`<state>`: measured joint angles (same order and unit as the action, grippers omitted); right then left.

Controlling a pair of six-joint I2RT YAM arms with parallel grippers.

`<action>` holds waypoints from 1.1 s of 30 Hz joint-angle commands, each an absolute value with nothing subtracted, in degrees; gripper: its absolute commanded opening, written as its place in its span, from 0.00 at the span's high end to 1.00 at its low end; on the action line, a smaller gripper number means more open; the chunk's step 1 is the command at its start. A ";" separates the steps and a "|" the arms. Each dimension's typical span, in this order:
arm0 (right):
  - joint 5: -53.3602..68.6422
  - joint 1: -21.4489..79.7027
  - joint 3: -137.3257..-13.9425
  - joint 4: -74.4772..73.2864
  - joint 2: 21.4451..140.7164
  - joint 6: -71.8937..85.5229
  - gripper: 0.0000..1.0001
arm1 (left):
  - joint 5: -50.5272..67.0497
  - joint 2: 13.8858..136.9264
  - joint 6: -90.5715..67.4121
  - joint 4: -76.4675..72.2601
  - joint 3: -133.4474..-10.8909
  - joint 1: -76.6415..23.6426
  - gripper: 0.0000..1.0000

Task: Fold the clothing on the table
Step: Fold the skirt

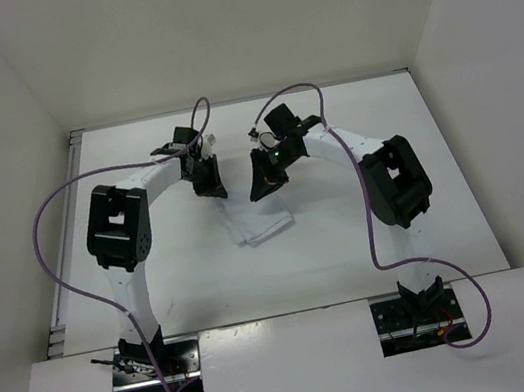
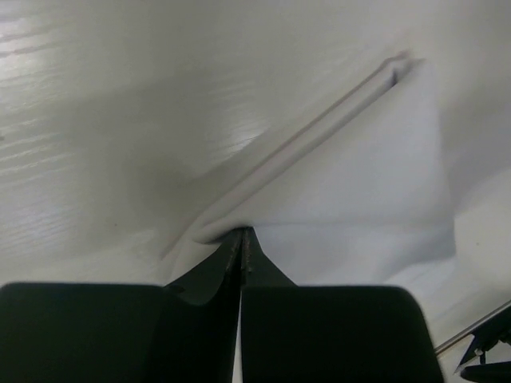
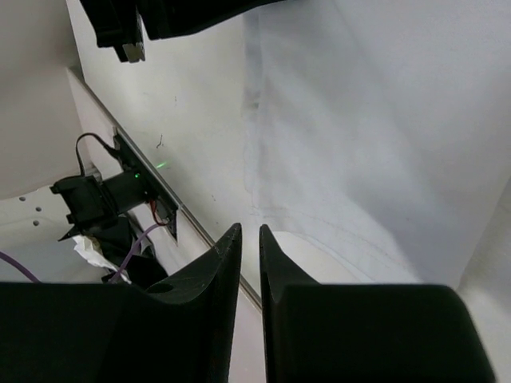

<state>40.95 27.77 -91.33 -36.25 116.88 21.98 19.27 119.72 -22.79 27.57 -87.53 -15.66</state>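
The clothing (image 1: 262, 222) is a small white piece lying at the middle of the table (image 1: 351, 241). My left gripper (image 1: 210, 187) stands at its far left corner. In the left wrist view, that gripper (image 2: 242, 233) is shut on a pinched edge of the clothing (image 2: 351, 191), and a fold ridge runs away from the tips to the upper right. My right gripper (image 1: 263, 188) is at the far right corner of the piece. Its jaws (image 3: 249, 231) stand a narrow gap apart with nothing seen between them, and the clothing (image 3: 359, 136) spreads beyond them.
White walls close in the table on three sides. Purple cables (image 1: 59, 252) loop from both arms. The table's metal rim (image 3: 172, 199) and the left arm's base (image 3: 104, 195) show in the right wrist view, with the left gripper's dark body (image 3: 160, 20) at the top.
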 commanded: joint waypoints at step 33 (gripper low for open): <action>20.48 13.97 -68.47 -38.85 87.54 24.52 0.53 | 23.04 76.20 -27.16 22.06 -57.40 -11.95 0.30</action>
